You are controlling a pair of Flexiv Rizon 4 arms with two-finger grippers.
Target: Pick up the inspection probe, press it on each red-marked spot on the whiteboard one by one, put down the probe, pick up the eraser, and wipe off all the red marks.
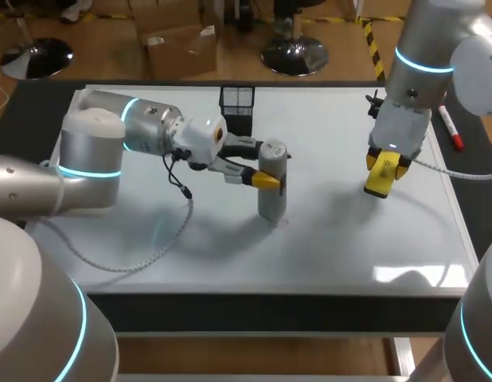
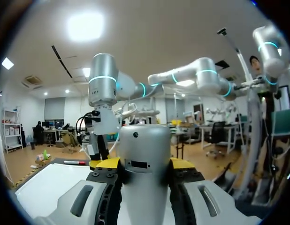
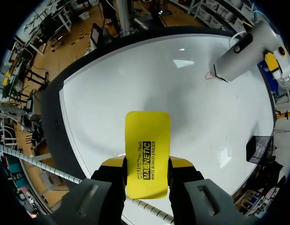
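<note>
Left pincer point(image 2: 144, 165) clamps the upright probe point(image 2: 144, 140); right pincer point(image 3: 147, 164) grips the eraser point(image 3: 147, 133).

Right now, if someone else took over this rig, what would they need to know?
The left gripper is shut on the probe, which stands upright with its tip down on the whiteboard, right by a small red mark.
The right gripper is shut on the yellow eraser, held above the whiteboard and apart from the probe.
Done: both tools are picked up, and the probe is at a mark.
Left: I see only this one mark, and cannot tell how many have been pressed. Put the probe down, then wipe the red mark off.
</note>
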